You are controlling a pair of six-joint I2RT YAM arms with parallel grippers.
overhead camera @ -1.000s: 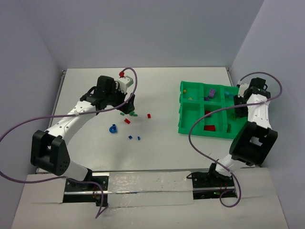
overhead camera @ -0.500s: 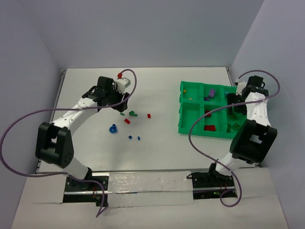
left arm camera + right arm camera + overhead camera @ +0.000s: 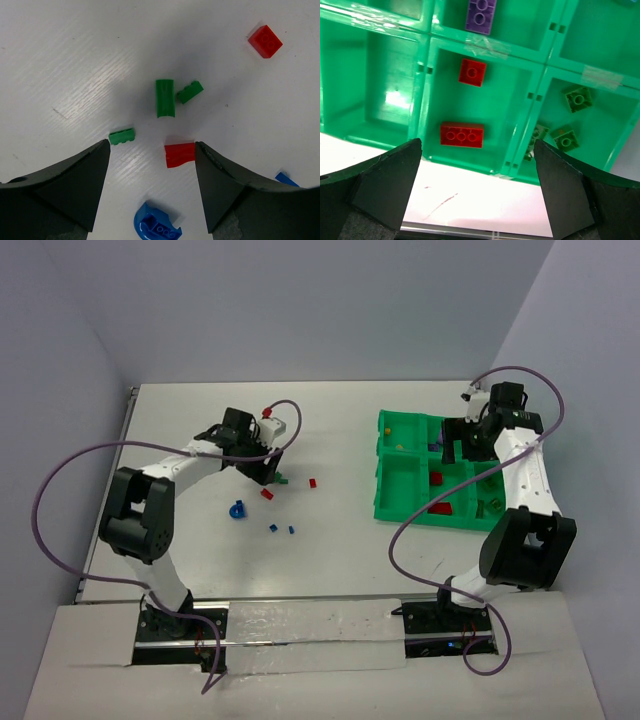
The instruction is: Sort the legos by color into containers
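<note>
My left claw is spread wide and carries nothing, hanging low over the loose legos on the table. A red brick lies just inside one finger and a small green brick close by the other. Two more green bricks lie beyond, and a blue curved piece sits nearer the wrist.

I judge this the pick step: I must centre on one brick, likely the larger green one beyond, then drop and close without catching a neighbour.

My right claw is equally wide and empty above the tray. There, two red pieces share the middle compartment, and olive-green pieces lie in the next one.
</note>
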